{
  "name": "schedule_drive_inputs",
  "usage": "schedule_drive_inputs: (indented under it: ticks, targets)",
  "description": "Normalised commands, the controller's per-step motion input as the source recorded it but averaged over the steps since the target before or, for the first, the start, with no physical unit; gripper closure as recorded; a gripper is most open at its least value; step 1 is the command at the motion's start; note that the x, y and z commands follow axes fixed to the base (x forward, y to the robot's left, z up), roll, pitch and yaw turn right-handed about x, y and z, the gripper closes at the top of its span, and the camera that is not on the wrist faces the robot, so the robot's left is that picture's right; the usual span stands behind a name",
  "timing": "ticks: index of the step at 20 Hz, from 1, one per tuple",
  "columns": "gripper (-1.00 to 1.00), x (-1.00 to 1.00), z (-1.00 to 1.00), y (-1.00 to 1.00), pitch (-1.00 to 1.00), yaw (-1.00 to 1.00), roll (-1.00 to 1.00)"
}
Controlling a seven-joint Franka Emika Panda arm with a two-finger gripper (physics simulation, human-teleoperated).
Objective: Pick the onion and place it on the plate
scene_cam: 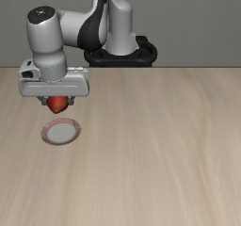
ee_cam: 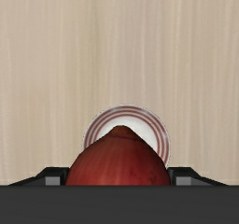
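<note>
Onion lifted, plate not yet reached.

The gripper was pinching the onion between its fingers and held it clear of the table, so the pick looked done. What was left was the placing: in the exterior view the onion hung near the plate, toward the robot's side of it and not over its middle (the wrist view showed the plate's rim peeking past the onion's tip). The onion's pointed end faced away from the hand, down toward the plate, so its long axis seemed to run along the fingers, near upright.
</note>
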Motion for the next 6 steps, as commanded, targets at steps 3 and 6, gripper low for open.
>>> schedule_drive_inputs:
  ticks: [3, 6]
  targets:
    - [-1.0, 0.0, 0.0, 0.0, 0.0, 0.0, 0.0]
    - [-1.0, 0.0, 0.0, 0.0, 0.0, 0.0, 0.0]
